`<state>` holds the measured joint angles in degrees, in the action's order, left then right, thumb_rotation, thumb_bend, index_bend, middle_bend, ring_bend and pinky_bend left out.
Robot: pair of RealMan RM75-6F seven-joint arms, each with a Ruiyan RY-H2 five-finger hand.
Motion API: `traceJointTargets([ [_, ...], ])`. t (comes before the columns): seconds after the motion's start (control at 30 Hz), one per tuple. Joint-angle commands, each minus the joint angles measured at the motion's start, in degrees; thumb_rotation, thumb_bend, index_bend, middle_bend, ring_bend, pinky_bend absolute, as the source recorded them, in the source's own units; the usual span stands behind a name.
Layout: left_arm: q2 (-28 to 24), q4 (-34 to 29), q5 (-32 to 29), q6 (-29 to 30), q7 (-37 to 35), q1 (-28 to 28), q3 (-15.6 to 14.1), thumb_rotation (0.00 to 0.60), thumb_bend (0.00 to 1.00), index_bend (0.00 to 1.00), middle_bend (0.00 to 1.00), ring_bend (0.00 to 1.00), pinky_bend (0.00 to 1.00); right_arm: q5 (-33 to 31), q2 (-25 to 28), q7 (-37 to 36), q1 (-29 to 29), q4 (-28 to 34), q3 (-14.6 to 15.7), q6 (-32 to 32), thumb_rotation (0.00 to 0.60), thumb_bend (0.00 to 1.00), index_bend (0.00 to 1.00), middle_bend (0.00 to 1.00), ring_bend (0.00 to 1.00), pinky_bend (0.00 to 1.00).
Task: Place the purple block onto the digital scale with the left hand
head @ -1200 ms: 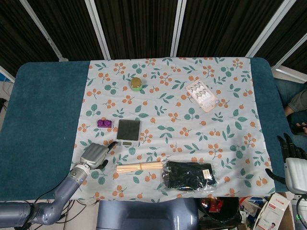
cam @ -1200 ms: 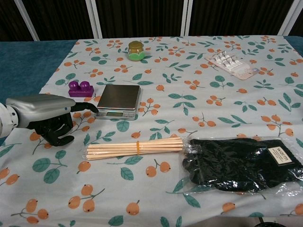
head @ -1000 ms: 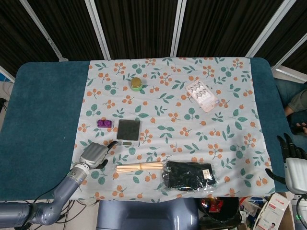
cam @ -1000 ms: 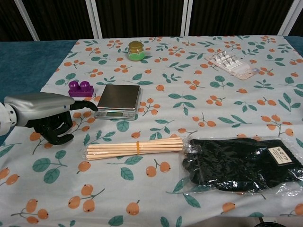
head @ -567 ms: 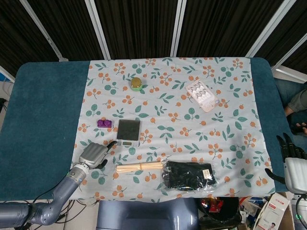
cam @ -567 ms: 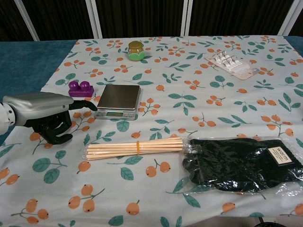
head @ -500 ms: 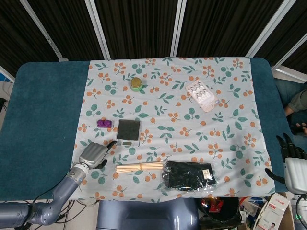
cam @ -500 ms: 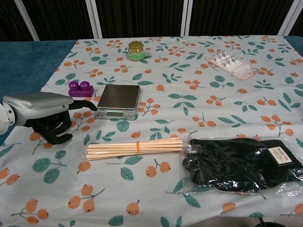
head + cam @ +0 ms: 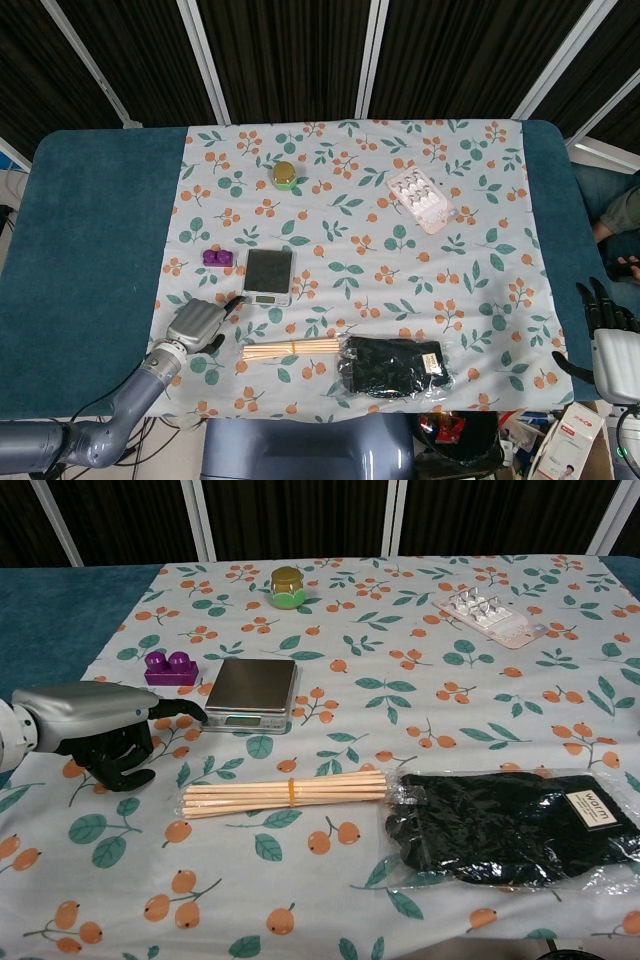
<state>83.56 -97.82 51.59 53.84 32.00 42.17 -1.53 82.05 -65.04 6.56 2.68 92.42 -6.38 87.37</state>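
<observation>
The purple block (image 9: 216,257) (image 9: 170,667) lies on the patterned cloth, just left of the digital scale (image 9: 269,275) (image 9: 250,692), whose steel plate is bare. My left hand (image 9: 198,325) (image 9: 105,730) hovers low over the cloth in front of the block and to the scale's front left. Its fingers are curled under the palm with nothing in them, and one finger points toward the scale. It touches the scale, not the block. My right hand (image 9: 610,335) is off the table's right edge, fingers spread and empty; only the head view shows it.
A bundle of wooden sticks (image 9: 285,791) lies right of the left hand. Black gloves in a plastic bag (image 9: 505,825) sit front right. A small green-and-gold jar (image 9: 287,586) and a blister pack (image 9: 488,614) stand at the back.
My left hand has drifted very slightly, first left, then back right. The block, the scale and the right hand have not moved.
</observation>
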Motion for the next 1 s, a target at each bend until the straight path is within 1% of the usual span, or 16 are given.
traceJointTargets([
  [0.03, 0.0, 0.0, 0.0, 0.0, 0.0, 0.0, 0.0, 0.6, 0.46, 0.12, 0.8, 0.72, 0.62, 0.0, 0.0, 0.0, 0.0, 0.0, 0.0, 0.0, 0.6, 0.06, 0.05, 0.01, 0.17, 0.19],
  [0.77, 0.6, 0.0, 0.5, -0.2, 0.0, 0.5, 0.1, 0.6, 0.46, 0.12, 0.81, 0.72, 0.62, -0.1, 0.0, 0.0, 0.0, 0.1, 0.0, -0.1, 0.6, 0.06, 0.05, 0.01, 0.17, 0.19],
  [1.0, 1.0, 0.6, -0.2, -0.6, 0.4, 0.8, 0.1, 0.6, 0.46, 0.13, 0.81, 0.72, 0.62, -0.1, 0.1, 0.0, 0.0, 0.1, 0.0, -0.1, 0.6, 0.06, 0.05, 0.01, 0.17, 0.19],
])
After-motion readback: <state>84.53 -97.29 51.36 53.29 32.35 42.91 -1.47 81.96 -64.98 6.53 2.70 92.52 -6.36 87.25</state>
